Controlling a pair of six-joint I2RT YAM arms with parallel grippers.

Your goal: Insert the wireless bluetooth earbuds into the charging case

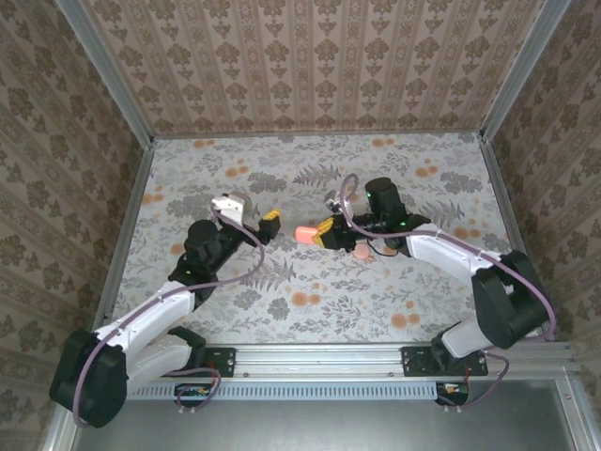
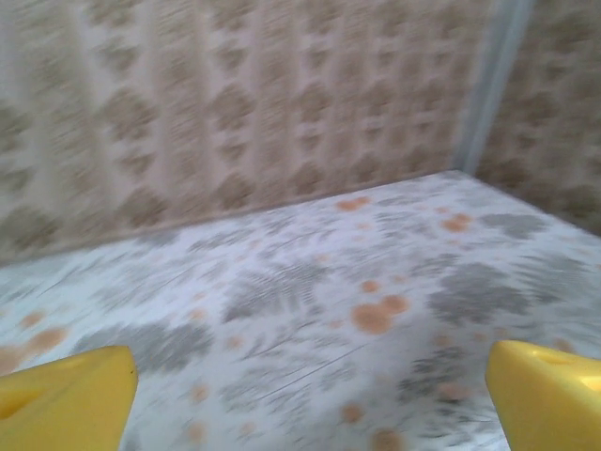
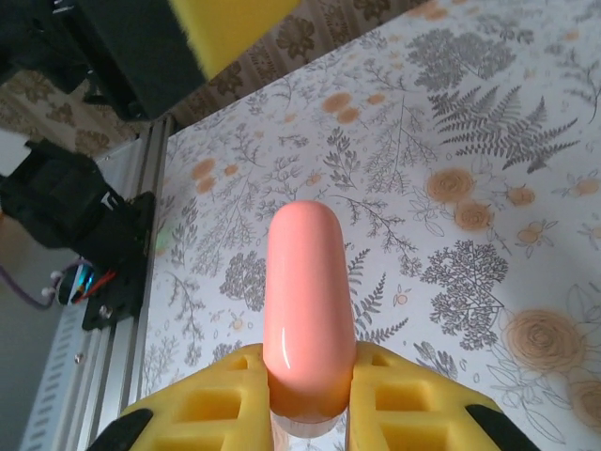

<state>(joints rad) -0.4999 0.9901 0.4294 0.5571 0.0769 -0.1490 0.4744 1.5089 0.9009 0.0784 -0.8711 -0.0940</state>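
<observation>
Charging case (image 3: 305, 301): salmon, rounded, clamped between yellow fingers (image 3: 221, 399) of right gripper (image 3: 315, 409). Lower end hidden between pads; remainder projects beyond fingertips. Top view: case near centre of table (image 1: 310, 310).
Left gripper (image 2: 308, 395): spread wide, nothing between, near case, not touching.
Left wrist view blurred; fingertips cut off at frame edge.
</observation>
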